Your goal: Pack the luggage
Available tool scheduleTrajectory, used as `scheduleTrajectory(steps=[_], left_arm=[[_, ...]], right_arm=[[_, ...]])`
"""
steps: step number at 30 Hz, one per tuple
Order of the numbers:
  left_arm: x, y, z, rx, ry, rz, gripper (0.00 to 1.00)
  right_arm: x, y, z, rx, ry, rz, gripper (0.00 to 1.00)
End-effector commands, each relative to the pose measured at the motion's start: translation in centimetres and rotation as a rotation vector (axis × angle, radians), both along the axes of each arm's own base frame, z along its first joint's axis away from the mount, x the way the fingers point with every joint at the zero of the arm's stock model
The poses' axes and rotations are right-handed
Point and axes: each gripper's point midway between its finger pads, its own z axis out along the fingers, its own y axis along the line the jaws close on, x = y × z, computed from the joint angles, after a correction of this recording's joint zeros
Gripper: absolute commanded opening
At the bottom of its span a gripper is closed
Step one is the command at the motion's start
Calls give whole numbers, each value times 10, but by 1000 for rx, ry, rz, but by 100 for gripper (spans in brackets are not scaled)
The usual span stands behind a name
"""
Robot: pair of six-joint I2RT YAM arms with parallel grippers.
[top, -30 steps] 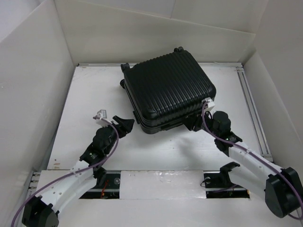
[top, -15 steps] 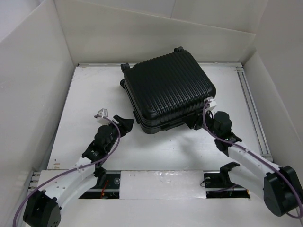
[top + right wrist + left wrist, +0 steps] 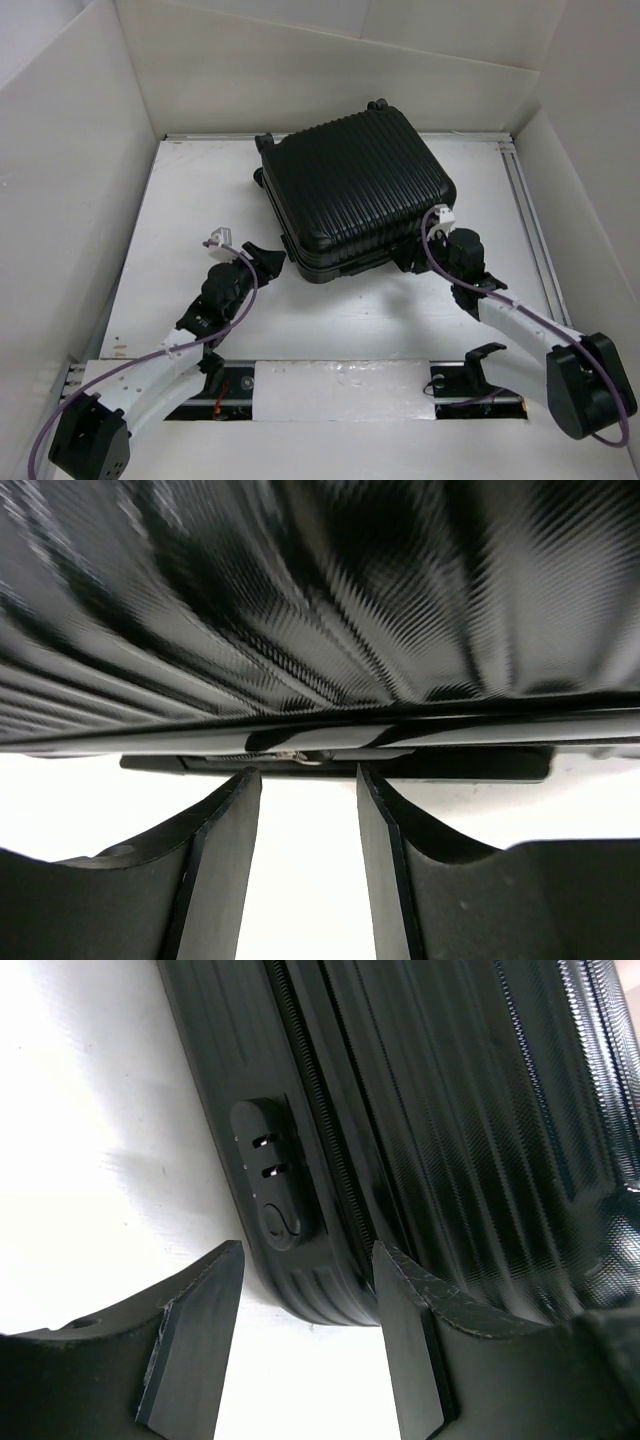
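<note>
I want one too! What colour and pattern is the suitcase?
The suitcase is black with ribbed grooves, clearest in the top external view.

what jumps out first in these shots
A closed black ribbed suitcase lies flat at the far middle of the white table. The left gripper stands open at its near left corner, by the lock; the right gripper stands open at its near right corner.

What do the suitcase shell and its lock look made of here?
The luggage shell looks like hard moulded plastic: semi-gloss black, ribbed, with a fine woven-pattern texture catching highlights in the wrist views. The lock seems smooth matte black plastic, judging by its rounded moulded housing; its two small windows glint, possibly metal.
</note>
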Motion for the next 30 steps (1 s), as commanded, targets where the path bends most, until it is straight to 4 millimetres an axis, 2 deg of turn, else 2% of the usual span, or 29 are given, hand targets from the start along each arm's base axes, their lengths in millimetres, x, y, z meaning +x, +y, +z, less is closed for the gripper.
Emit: scheduleTrajectory(steps=[1,6,8,9,12,13,14,16,18,20,22,28,29,30], left_arm=[[6,-4,22,-30,-73,-14,50],[8,-4,15,-18,-55,-5,49],[10,-5,19,-25,-68,-5,49],[9,-4,10,-14,-48,-5,48],[13,-7,12,-20,-60,-5,44],[13,-7,3,-10,-42,-5,44],[14,-7,4,-4,-48,-7,42],[14,-9,4,-7,-50,-16,41],[15,-10,-2,2,-34,-16,38],[16,-9,-5,15,-29,-19,38],[15,-11,-5,13,-28,-27,38],[17,-12,-8,22,-30,-30,37],[18,-12,-5,17,-39,-30,37],[17,-14,-8,20,-29,-39,36]], right_arm=[[8,13,25,23,-73,72,49],[11,16,21,27,-72,85,50],[13,15,24,29,-87,77,50],[14,15,21,26,-79,77,48],[17,15,27,30,-105,66,42],[22,15,30,30,-114,55,40],[23,15,27,27,-106,55,39],[27,13,30,19,-118,27,39],[31,12,34,13,-129,4,42],[32,9,35,2,-137,-11,54],[33,7,35,-2,-138,-23,56],[37,10,36,-16,-145,-4,42],[34,15,36,-12,-144,16,39],[36,15,40,-6,-162,15,31]])
